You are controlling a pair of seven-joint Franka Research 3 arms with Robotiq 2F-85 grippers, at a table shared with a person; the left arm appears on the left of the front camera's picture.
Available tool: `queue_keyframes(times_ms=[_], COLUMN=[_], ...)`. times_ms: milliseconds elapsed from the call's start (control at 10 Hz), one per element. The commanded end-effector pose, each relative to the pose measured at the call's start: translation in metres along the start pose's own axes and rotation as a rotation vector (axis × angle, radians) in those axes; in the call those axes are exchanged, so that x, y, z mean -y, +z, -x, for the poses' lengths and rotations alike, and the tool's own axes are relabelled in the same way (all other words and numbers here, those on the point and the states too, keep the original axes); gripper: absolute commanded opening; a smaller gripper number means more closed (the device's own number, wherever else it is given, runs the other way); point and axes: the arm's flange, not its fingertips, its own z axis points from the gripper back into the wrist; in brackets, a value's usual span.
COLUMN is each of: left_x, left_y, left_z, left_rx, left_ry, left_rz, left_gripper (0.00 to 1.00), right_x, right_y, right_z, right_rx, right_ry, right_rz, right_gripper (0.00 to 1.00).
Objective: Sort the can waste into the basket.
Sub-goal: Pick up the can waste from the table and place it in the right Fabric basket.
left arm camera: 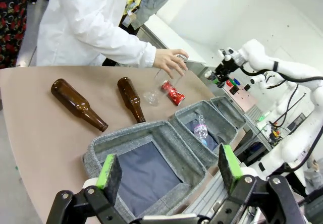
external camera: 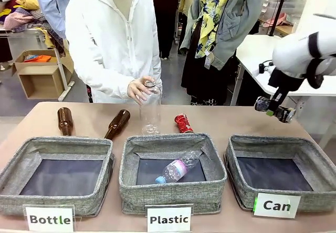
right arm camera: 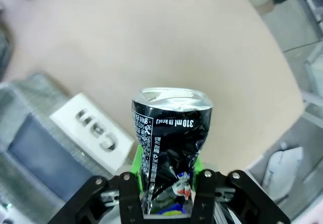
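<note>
The right gripper [external camera: 275, 108] hangs over the worktop's [external camera: 231, 120] right end near the Can basket [external camera: 310, 199], jaws grasping the black can [right arm camera: 169, 148]. The red can [external camera: 183, 123] lies behind the Plastic basket [external camera: 173, 193], which holds a plastic bottle [external camera: 177, 169]. Beside the red can a person's hand [external camera: 137, 91] holds a clear bottle [external camera: 150, 112]. Two brown bottles [external camera: 65, 120] lie farther left. The left gripper's [left arm camera: 169, 171] jaws are released.

light: bright, even | glare: black can [right arm camera: 169, 148] top | wrist edges: bent

Left card [external camera: 50, 219] reads "Bottle"; middle card [external camera: 168, 220] "Plastic"; right card [external camera: 276, 205] "Can"; black can [right arm camera: 169, 148] "310 ml".
</note>
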Motion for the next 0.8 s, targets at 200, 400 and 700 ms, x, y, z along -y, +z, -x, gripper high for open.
queue_keyframes(times_ms=[200,400,700], left_x=[-0.001,-0.001,-0.001], left_y=[0.0,0.0,0.0], left_z=[-0.002,-0.002,-0.002], left_rx=[0.022,0.022,0.022], left_ry=[-0.02,-0.02,-0.02], left_rz=[0.012,0.012,0.012], left_gripper=[1.0,1.0,1.0], right_x=[-0.112,-0.136,-0.136], right_y=[0.021,0.013,0.008], right_z=[0.038,0.051,0.058], right_rx=[-0.025,-0.028,-0.005], right_ry=[0.408,0.609,0.691], right_rz=[-0.039,-0.096,-0.126], right_gripper=[0.0,0.0,0.0])
